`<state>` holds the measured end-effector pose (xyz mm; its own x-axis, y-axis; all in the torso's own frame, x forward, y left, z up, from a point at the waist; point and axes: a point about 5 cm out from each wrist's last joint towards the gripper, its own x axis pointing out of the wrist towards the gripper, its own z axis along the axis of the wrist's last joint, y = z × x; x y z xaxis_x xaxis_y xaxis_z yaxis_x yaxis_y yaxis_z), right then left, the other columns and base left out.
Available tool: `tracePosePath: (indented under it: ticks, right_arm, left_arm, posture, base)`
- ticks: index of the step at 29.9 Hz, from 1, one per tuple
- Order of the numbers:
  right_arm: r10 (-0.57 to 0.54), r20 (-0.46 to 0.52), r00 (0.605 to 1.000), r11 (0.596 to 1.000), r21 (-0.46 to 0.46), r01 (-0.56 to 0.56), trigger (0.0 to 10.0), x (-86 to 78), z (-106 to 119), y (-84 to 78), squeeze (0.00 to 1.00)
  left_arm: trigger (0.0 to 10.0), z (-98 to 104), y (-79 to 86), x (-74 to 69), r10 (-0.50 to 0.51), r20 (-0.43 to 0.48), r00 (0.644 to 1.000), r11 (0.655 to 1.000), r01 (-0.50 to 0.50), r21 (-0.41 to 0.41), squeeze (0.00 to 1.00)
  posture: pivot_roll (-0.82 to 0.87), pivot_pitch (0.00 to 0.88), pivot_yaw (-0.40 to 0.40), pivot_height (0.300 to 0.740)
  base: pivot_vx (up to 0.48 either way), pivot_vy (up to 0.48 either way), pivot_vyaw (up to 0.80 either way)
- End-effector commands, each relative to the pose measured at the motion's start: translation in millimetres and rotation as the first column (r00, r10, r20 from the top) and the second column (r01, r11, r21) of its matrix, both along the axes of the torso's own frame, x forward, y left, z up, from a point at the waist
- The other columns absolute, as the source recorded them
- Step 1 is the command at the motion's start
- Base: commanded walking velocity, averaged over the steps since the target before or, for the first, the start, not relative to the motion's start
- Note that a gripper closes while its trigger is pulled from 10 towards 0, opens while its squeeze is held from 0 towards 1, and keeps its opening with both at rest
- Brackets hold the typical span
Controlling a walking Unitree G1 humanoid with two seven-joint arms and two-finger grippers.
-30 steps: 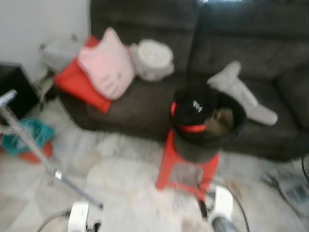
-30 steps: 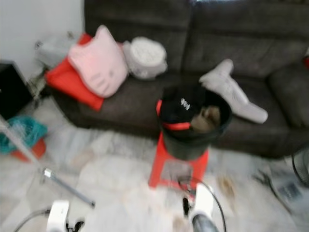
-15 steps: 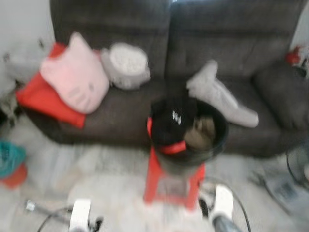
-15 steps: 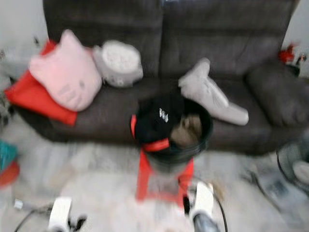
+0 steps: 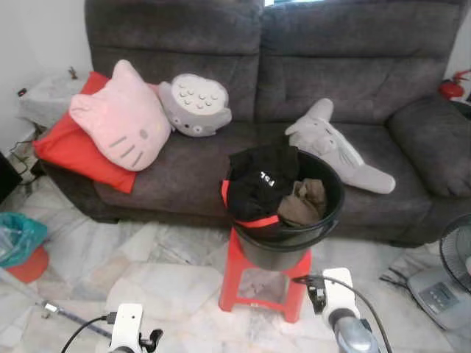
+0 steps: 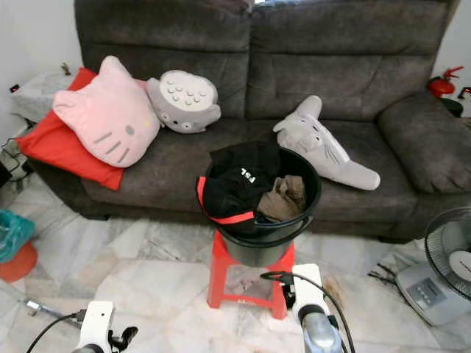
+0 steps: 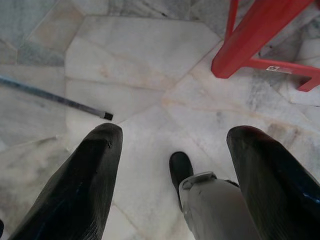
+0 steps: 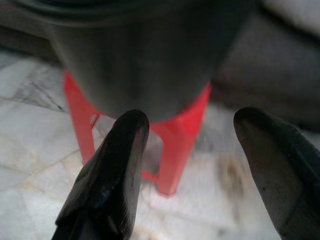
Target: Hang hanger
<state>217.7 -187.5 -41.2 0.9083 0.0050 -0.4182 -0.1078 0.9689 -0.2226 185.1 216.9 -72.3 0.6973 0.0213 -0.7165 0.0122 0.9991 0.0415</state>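
A dark grey fabric two-seat sofa (image 5: 309,66) spans the room, carrying a red flat cushion (image 5: 70,151), a pink cat-faced cushion (image 5: 121,118), a round grey plush toy (image 5: 193,105) and a long grey plush animal (image 5: 335,147) lying across the seat. In front of it, on the pale marbled tile floor (image 5: 154,272), a black round plastic bucket (image 5: 287,246) sits on a red plastic stool (image 5: 254,283); a black garment with white lettering and red trim (image 5: 257,184) is draped over the bucket's left rim, with a brown crumpled cloth (image 5: 302,202) beside it inside. A white floor fan (image 6: 449,257) stands at the right edge and a teal bag (image 5: 16,237) at the left. A thin metal rod (image 7: 55,98) lies on the tiles to the left. No hanger can be made out; if one is here, it is likely buried under the clothes in the bucket. A hanger would be light and stiff, best taken by its hook or neck, though fabric snagged on it could drag. The right gripper (image 8: 192,167) is low before the stool, its jaws wide apart and empty; the left gripper (image 7: 172,165) points at the floor, also spread wide and empty.
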Motion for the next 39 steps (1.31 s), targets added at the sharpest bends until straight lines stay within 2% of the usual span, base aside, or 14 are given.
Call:
tracePosePath:
  ticks: [1,8,13,17,20,21,22,24,25,26,29,32,38,39]
  right_arm:
    - [0.035,0.061,0.997,0.999,-0.026,-0.034,10.0,-1.4,6,-0.7,0.0]
    - [0.094,0.238,0.967,0.993,-0.088,-0.075,10.0,-34.8,28,-9.5,0.0]
    - [0.176,0.301,0.937,0.979,-0.155,-0.134,10.0,-41.1,51,-8.5,0.0]
    - [0.205,0.313,0.927,0.972,-0.176,-0.155,10.0,-32.4,59,-8.8,0.0]
    - [0.316,0.295,0.902,0.934,-0.261,-0.242,10.0,-15.3,66,-6.1,0.0]
    - [0.383,0.242,0.891,0.903,-0.299,-0.307,10.0,-7.3,68,-3.5,0.0]
    - [0.494,0.182,0.85,0.834,-0.376,-0.404,10.0,4.2,71,-1.5,0.0]
    - [0.534,0.158,0.83,0.799,-0.415,-0.435,10.0,10.9,74,-1.9,0.0]
    - [0.567,0.161,0.807,0.773,-0.443,-0.454,10.0,23.1,85,-1.1,0.0]
    - [0.567,0.161,0.807,0.773,-0.443,-0.454,10.0,23.1,85,-1.1,0.0]
    - [0.625,0.164,0.763,0.716,-0.509,-0.478,10.0,46.3,103,2.9,0.0]
    - [0.657,0.185,0.731,0.691,-0.535,-0.486,10.0,67.6,121,10.5,0.0]
    - [0.726,0.125,0.677,0.619,-0.546,-0.564,10.0,76.5,122,23.9,0.0]
    - [0.753,0.092,0.652,0.588,-0.539,-0.603,10.0,78.2,120,27.6,0.0]
  left_arm:
    - [10.0,0,4.7,-1.5,-0.007,-0.002,1.0,1.0,0.007,0.016,0.0]
    - [10.0,-1,11.6,-7.9,-0.008,-0.013,1.0,1.0,0.008,0.026,0.0]
    - [10.0,-1,11.5,-9.0,-0.012,-0.019,1.0,1.0,0.012,0.028,0.0]
    - [10.0,-1,10.2,-7.3,-0.013,-0.015,1.0,1.0,0.014,0.027,0.0]
    - [10.0,0,9.0,-5.0,-0.013,-0.01,1.0,1.0,0.013,0.026,0.0]
    - [10.0,0,8.4,-3.9,-0.01,-0.008,1.0,1.0,0.01,0.025,0.0]
    - [10.0,0,7.5,-3.4,-0.01,-0.008,1.0,1.0,0.01,0.023,0.0]
    - [10.0,0,7.1,-3.3,-0.01,-0.008,1.0,1.0,0.01,0.022,0.0]
    - [10.0,0,6.0,-2.5,-0.008,-0.006,1.0,1.0,0.008,0.02,0.0]
    - [10.0,0,6.0,-2.5,-0.008,-0.006,1.0,1.0,0.008,0.02,0.0]
    - [10.0,0,3.8,-1.9,-0.008,-0.006,1.0,1.0,0.009,0.017,0.0]
    - [10.0,0,2.9,-1.5,-0.006,-0.004,1.0,1.0,0.006,0.014,0.0]
    - [10.0,-1,3.2,-2.2,-0.005,-0.008,1.0,1.0,0.005,0.017,0.0]
    - [10.0,0,3.5,-2.0,-0.005,-0.007,1.0,1.0,0.005,0.018,0.0]
  posture:
    - [-0.06,0.0,0.008,0.74]
    - [-0.1,0.0,0.032,0.74]
    - [-0.11,0.0,0.036,0.74]
    - [-0.11,0.0,0.036,0.74]
    - [-0.11,0.0,0.026,0.74]
    - [-0.11,0.0,0.022,0.74]
    - [-0.11,0.0,0.02,0.74]
    - [-0.11,0.0,0.02,0.74]
    - [-0.11,0.0,0.018,0.74]
    - [-0.11,0.0,0.018,0.74]
    - [-0.1,0.0,0.018,0.74]
    - [-0.1,0.0,0.018,0.74]
    - [-0.09,0.0,0.02,0.74]
    - [-0.09,0.0,0.021,0.74]
  base:
    - [0.0,0.0,0.0]
    - [0.0,0.0,0.0]
    - [0.0,0.0,0.0]
    - [0.0,0.0,0.0]
    - [0.0,0.0,0.0]
    - [0.0,0.0,0.0]
    - [0.0,0.0,0.0]
    - [0.0,0.0,0.0]
    - [0.0,0.0,0.0]
    - [0.0,0.0,0.0]
    - [0.0,0.0,0.0]
    - [0.0,0.0,0.0]
    - [0.0,0.0,0.0]
    - [0.0,0.0,0.0]
